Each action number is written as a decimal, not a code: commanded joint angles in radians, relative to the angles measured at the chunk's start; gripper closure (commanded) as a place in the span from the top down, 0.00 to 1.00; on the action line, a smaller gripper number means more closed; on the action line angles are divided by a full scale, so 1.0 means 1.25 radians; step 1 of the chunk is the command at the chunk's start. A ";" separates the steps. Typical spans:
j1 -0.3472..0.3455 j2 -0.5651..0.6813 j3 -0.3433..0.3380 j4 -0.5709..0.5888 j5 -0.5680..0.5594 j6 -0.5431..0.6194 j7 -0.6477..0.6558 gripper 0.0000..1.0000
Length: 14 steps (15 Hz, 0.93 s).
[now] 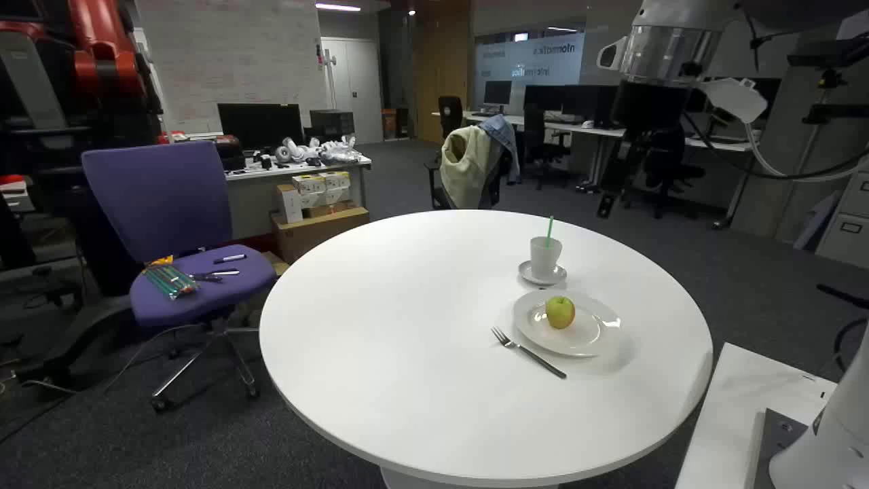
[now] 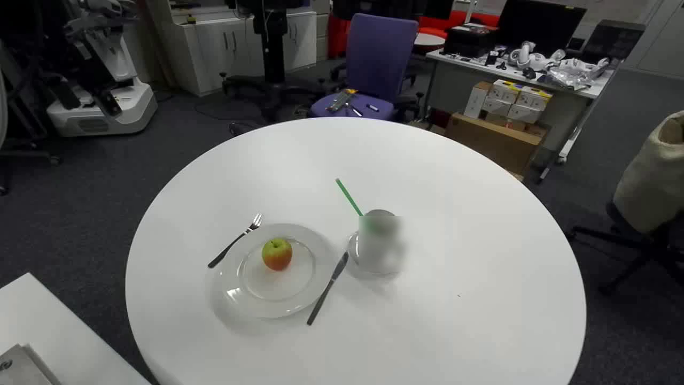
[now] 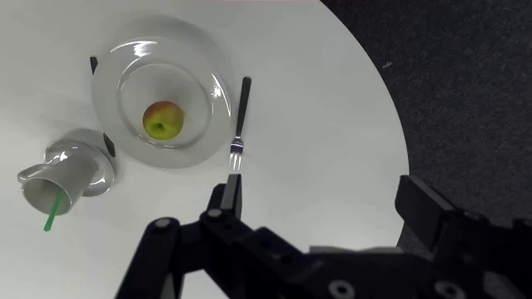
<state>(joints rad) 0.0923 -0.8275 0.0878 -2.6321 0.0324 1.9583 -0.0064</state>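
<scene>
My gripper (image 3: 319,180) is open and empty, its fingers wide apart above the white round table. In an exterior view the gripper (image 1: 606,202) hangs high, well above the tabletop. A fork (image 3: 237,133) with a black handle lies on the table, its tines nearest the left finger in the wrist view. A yellow-green and red apple (image 3: 163,120) sits on a white plate (image 3: 199,149) beside the fork. A knife (image 2: 327,289) lies between the plate and a white cup (image 3: 70,174). The cup stands on a saucer (image 3: 99,180) with a green stick (image 3: 54,209) in it.
The round white table (image 1: 407,326) has a curved edge, with dark carpet beyond. A white stand (image 1: 760,387) carries the robot base beside it. A purple chair (image 1: 163,204) holds pens and a packet. A jacket-draped chair (image 1: 468,166) and a cluttered desk (image 1: 234,175) stand behind.
</scene>
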 commanded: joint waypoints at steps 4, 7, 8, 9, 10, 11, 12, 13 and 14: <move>0.003 0.002 -0.002 0.002 -0.002 -0.002 0.002 1.00; 0.003 0.001 -0.002 0.002 -0.002 -0.002 0.002 1.00; 0.003 0.001 -0.002 0.002 -0.002 -0.002 0.002 1.00; 0.003 0.001 -0.002 0.002 -0.002 -0.002 0.002 1.00; 0.003 0.001 -0.002 0.002 -0.002 -0.002 0.002 1.00; 0.003 0.001 -0.002 0.002 -0.002 -0.002 0.002 1.00; 0.003 0.001 -0.002 0.002 -0.002 -0.002 0.002 1.00; 0.003 0.001 -0.002 0.002 -0.002 -0.002 0.002 1.00; -0.007 0.005 0.003 0.000 -0.022 0.023 0.000 1.00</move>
<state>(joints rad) 0.0923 -0.8267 0.0878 -2.6321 0.0323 1.9583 -0.0064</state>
